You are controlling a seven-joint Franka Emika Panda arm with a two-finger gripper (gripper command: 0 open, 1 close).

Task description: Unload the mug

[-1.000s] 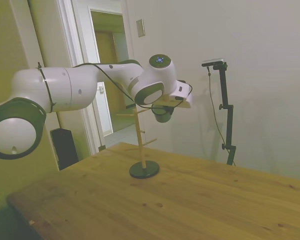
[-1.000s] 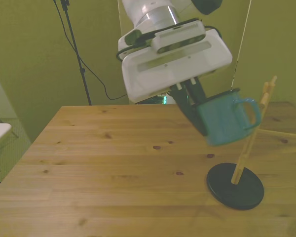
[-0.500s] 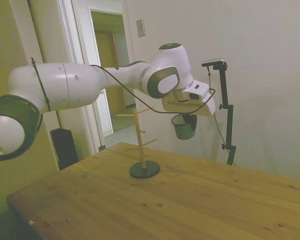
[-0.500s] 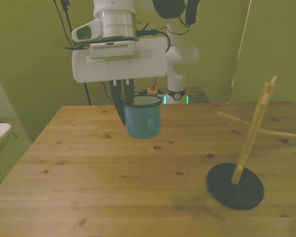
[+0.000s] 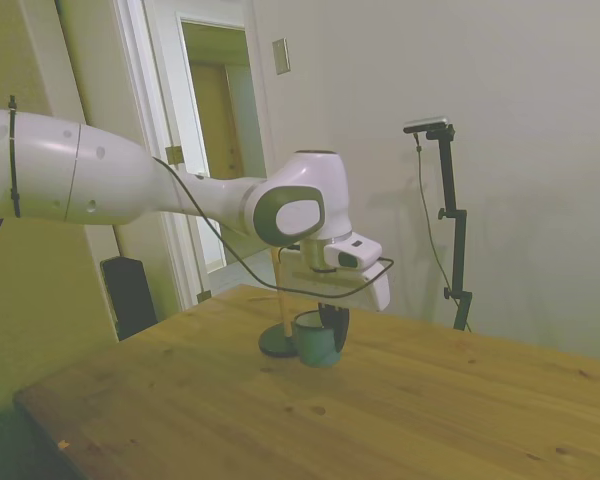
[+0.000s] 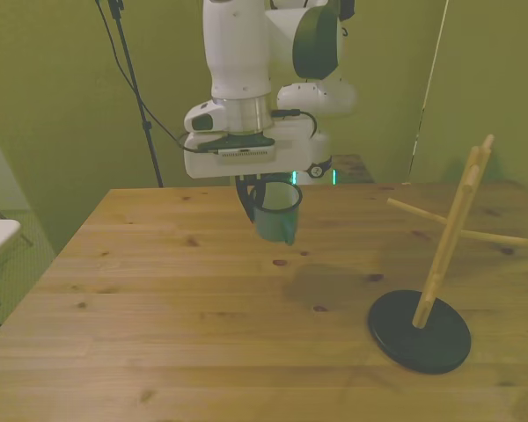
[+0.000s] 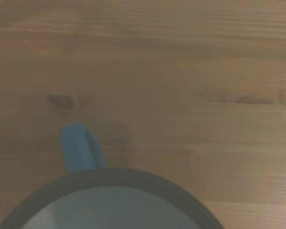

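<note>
Where the wooden table [image 6: 158,299] shows its far half in the front view, hangs upright: the green enamel mug [image 6: 275,214], pinched at its rim by the gripper [image 6: 257,204], one dark finger [image 6: 246,200] outside the wall on the front view's left. Sits low over the boards, or perhaps just on them (cannot tell from these views whether the base touches). Seen from the side, stands just in front of the mug tree's black round base [image 5: 278,343], with a dark finger [image 5: 335,325] down along the wall of the mug [image 5: 315,340] below the white gripper body [image 5: 325,322]. Across the table in the front view, well apart from the mug: the wooden mug tree [image 6: 444,251], leaning post with bare pegs, on its black disc [image 6: 420,331] toward the front view's right. From the wrist, only close and blurred: dark rim and pale inside of the mug [image 7: 107,200], small blue-green loop handle [image 7: 78,152] sticking out over the plank grain, a knot [image 7: 61,101] in the wood just beyond it.
</note>
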